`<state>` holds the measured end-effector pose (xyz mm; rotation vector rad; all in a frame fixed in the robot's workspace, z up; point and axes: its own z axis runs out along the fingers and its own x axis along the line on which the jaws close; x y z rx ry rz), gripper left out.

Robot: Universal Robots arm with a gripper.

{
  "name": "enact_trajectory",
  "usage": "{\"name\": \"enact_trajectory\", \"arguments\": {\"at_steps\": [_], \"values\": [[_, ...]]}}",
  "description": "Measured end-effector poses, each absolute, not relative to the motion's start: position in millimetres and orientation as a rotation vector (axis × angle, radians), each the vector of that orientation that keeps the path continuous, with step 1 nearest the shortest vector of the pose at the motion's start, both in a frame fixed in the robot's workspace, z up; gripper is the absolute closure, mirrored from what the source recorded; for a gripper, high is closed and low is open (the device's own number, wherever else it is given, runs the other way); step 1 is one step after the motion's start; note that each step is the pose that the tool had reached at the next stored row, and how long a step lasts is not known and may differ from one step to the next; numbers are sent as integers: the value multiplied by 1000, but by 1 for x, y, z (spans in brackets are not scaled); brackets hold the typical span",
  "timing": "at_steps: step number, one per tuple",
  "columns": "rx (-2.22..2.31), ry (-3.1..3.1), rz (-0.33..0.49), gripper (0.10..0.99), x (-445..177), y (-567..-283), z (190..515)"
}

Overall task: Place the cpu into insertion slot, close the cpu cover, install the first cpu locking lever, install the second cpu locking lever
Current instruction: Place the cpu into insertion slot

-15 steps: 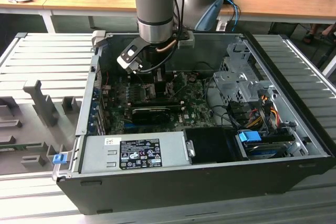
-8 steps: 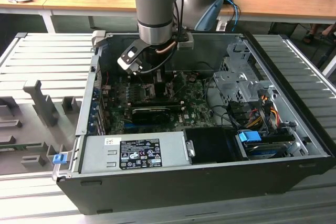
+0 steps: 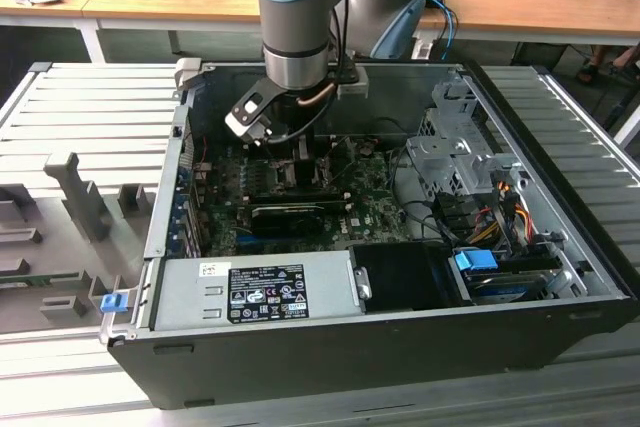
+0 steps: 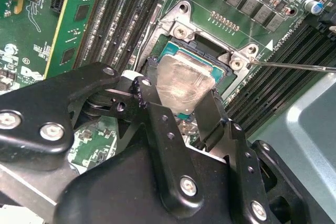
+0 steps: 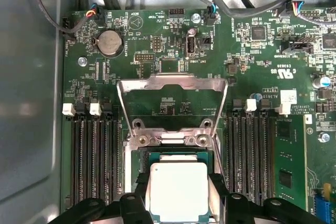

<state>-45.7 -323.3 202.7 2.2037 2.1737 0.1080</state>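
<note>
One of the four steps is in hand and none looks finished. The black two-fingered gripper (image 4: 179, 98) is clamped on the cpu (image 5: 176, 190) – a small flat square chip with a dull silver-beige metal face. Its fingers (image 4: 157, 124) press against two opposite edges of the chip in both wrist views.

The chip sits right at the insertion slot (image 4: 210, 48), the square black-framed socket on the green motherboard (image 5: 173, 51), and covers most of it. In the second wrist view the chip looks slightly tilted with a strip of the socket frame bare beyond it. Whether it has dropped fully into its seat cannot be told.

The cpu cover (image 5: 173, 83), a thin silver-grey metal frame with a large square window, stands swung up on its hinge, so the board shows through the window. Closing it is not yet done. A thin bright steel rod (image 4: 294, 66) reaches away from a socket corner – by its look one locking lever, lying free and not latched. The second lever cannot be made out.

In the exterior view the grey-and-blue robot arm (image 3: 295, 7) reaches straight down into the open dark-grey computer case (image 3: 400, 347), over the middle of the board.

By this judgement, seating the chip is near its end, while the cover and both levers remain.
</note>
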Motion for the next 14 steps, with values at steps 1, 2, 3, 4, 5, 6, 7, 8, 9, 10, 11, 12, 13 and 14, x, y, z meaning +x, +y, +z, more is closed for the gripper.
{"name": "enact_trajectory", "arguments": {"at_steps": [1,2,3,4,5,6,7,8,9,10,11,12,13,14], "values": [[2204,2174,108,561,-46,-323,203],[2204,2174,108,561,-46,-323,202],[2204,2174,108,545,-46,-323,202],[2204,2174,110,431,-46,-323,202],[2207,2177,117,431,-46,-322,202],[2212,2181,126,431,-46,-322,202],[2215,2183,133,431,-46,-321,201],[2218,2185,138,431,-46,-321,201],[2223,2189,149,431,-46,-320,201],[2224,2190,152,431,-46,-320,201],[2224,2190,152,431,-46,-320,201],[2224,2190,151,431,-46,-320,204],[2223,2189,148,431,-46,-320,209],[2221,2187,144,431,-46,-320,209]]}}
